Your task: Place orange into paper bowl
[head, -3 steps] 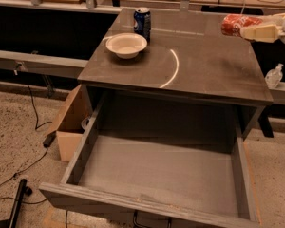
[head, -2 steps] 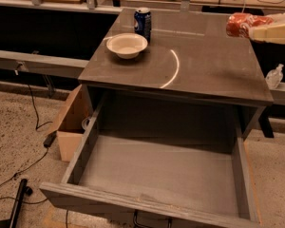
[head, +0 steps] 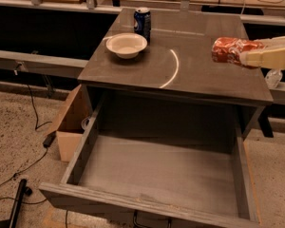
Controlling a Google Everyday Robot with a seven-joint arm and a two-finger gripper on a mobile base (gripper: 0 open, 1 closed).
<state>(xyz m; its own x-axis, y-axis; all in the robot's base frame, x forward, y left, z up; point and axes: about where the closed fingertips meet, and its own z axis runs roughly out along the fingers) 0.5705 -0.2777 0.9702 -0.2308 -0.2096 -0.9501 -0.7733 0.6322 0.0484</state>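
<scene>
The paper bowl point(head: 127, 44), cream-white and empty, sits on the back left of the grey table top point(head: 194, 75). My cream-coloured gripper point(head: 244, 56) reaches in from the right edge, above the right side of the table. It is shut on the orange point(head: 227, 50), an orange-red object with pale marks that sticks out to the left of the fingers point(head: 270, 57). The orange is held far to the right of the bowl, above the table surface.
A blue soda can point(head: 142, 19) stands upright just behind the bowl on its right. A large drawer point(head: 156, 170) hangs open below the table's front edge. A cardboard box point(head: 71, 122) sits on the floor at left. Cables lie on the floor.
My gripper with the orange has moved lower in the view, towards the table's front right, and slightly left. The bowl and can have not moved.
</scene>
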